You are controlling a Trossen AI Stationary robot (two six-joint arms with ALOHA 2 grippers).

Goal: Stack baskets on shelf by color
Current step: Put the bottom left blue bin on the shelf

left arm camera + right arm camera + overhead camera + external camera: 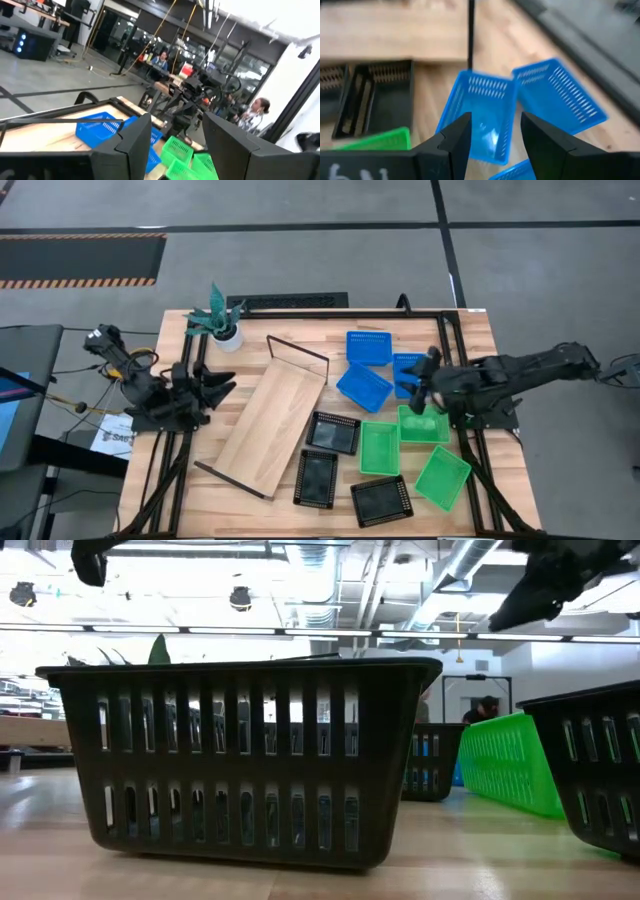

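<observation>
Scanning from the left: my left gripper (222,385) waits at the left edge of the surface (470,340), fingers spread and holding nothing, beside the middle of the shelf (268,417). The shelf lies on a diagonal across the left half and carries no baskets yet. To its right sit the three black baskets (331,432) along the front, then the three green baskets (379,447), with the blue baskets (364,387) further back.

My right gripper (426,367) hangs over the blue group, fingers spread, empty. In the right wrist view the middle blue basket (481,122) lies directly ahead between my fingers, its long axis running roughly along my line of approach, so the fingers would straddle a short wall. I judge the right arm far nearer to it than the left.
</observation>
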